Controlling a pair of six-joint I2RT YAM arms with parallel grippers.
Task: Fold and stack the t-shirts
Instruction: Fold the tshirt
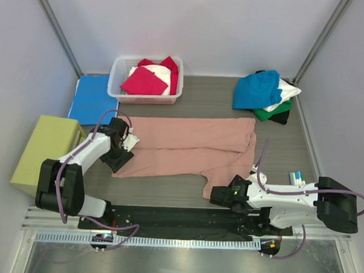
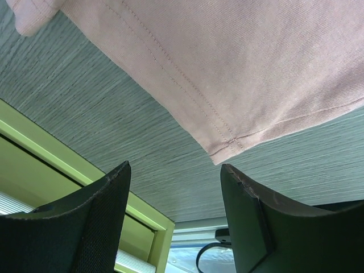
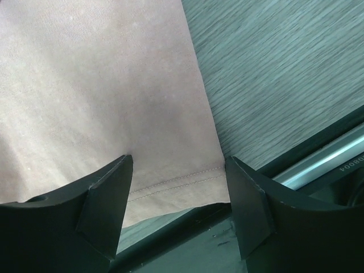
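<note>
A: Where does the dusty-pink cloth t-shirt lie?
B: Spread flat in the middle of the grey wood-grain table, between the two arms. Its long axis runs left to right, roughly parallel to the near edge.
A: Which end points where?
B: The left end is a straight stitched edge, and one corner of it sits just ahead of the left gripper. The right end is rumpled and bunched. On the right half, a flap with a stitched hem reaches toward the near edge. I cannot tell where the collar is.
A: And the claws?
B: The left gripper is released, its fingers apart over bare table with nothing between them. The right gripper is spread wide too, low over the flap's hem. The cloth lies under the gap, not pinched.
A: The other shirts?
B: A magenta t-shirt and a white t-shirt sit in the white plastic basket at the far edge. At the far right is a pile, with a teal-blue t-shirt on top of a second white t-shirt, a green t-shirt and a black t-shirt.
A: Anything else?
B: A flat blue folder lies just left of the basket. A yellow-green box stands at the left edge.
</note>
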